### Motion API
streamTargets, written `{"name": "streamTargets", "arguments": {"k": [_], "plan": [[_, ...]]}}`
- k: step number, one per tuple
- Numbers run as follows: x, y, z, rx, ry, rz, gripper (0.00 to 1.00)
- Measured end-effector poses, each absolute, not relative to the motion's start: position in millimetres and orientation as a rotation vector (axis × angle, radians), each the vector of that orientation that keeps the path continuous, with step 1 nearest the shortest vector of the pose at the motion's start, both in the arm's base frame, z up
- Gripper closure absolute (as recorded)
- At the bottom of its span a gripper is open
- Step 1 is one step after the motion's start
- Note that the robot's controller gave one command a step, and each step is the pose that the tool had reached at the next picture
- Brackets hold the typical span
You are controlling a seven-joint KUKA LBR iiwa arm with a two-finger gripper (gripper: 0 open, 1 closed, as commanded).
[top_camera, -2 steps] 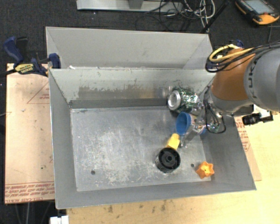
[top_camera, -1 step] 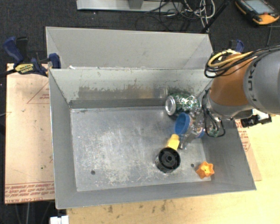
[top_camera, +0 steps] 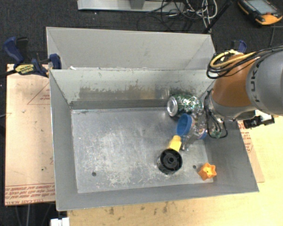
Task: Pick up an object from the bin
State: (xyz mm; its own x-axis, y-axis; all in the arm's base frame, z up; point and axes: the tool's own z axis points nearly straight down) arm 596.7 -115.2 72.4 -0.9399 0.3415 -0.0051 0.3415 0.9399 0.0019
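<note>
Where tool (top_camera: 194, 134) hangs at right of bin (top_camera: 113, 145), blue plastic piece (top_camera: 183, 124) lies just beside it; cannot tell tool's grip.

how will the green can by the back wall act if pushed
The can lies on its side, so it would probably roll. It looks dented, so it is likely thin and light. Its shiny metal may slip.

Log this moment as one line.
gripper: right part of bin, beside blue piece and yellow piece | nearby: crushed can, black disc, orange block | grasp: unclear
</note>
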Motion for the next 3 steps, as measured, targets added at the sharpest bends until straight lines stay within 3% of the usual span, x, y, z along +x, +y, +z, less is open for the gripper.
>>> {"name": "streamTargets", "arguments": {"k": [1, 3], "plan": [[595.7, -115.0, 75.0, 0.544, 3.092, 0.001, 1.00], [595.8, -115.1, 111.2, 0.543, 3.092, 0.001, 1.00]]}}
